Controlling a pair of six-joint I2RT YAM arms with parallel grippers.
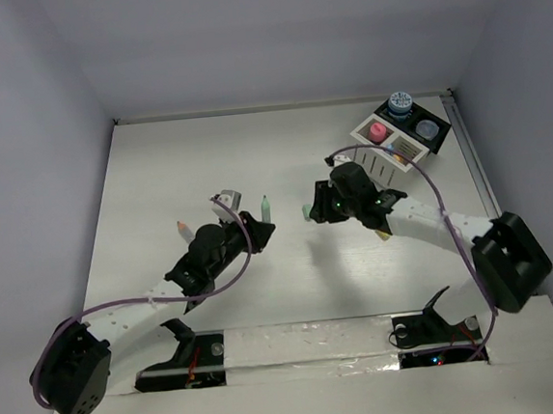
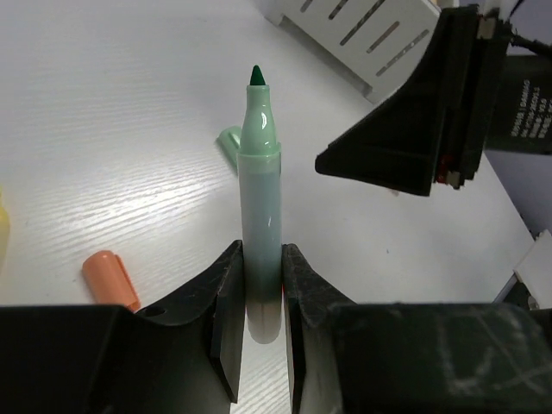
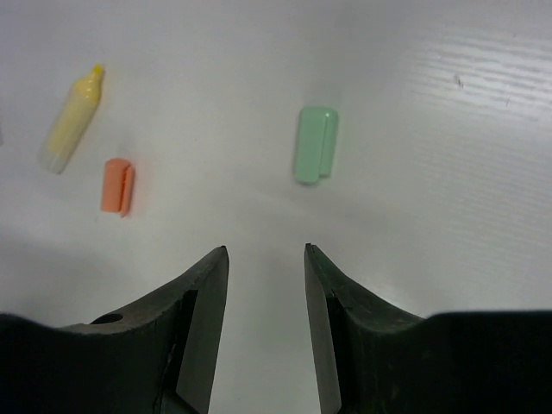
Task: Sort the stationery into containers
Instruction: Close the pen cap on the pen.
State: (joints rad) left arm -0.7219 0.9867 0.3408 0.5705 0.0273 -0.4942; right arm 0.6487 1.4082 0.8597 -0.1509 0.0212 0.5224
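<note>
My left gripper (image 2: pixel 260 259) is shut on an uncapped pale-green marker (image 2: pixel 260 172), which stands upright with its dark tip pointing away; both also show in the top view, the gripper (image 1: pixel 262 228) and the marker (image 1: pixel 266 208). The marker's green cap (image 3: pixel 314 144) lies on the table just ahead of my right gripper (image 3: pixel 266 250), which is open and empty. In the top view the right gripper (image 1: pixel 317 210) hovers beside the cap (image 1: pixel 307 211). The white slatted box with its black tray (image 1: pixel 379 164) stands at the back right.
A yellow highlighter (image 3: pixel 73 117) and an orange cap (image 3: pixel 117 185) lie to the left. The white box holds a pink-capped bottle (image 1: pixel 378 132), the tray a blue-patterned pot (image 1: pixel 400 104) and a grey cup (image 1: pixel 428 128).
</note>
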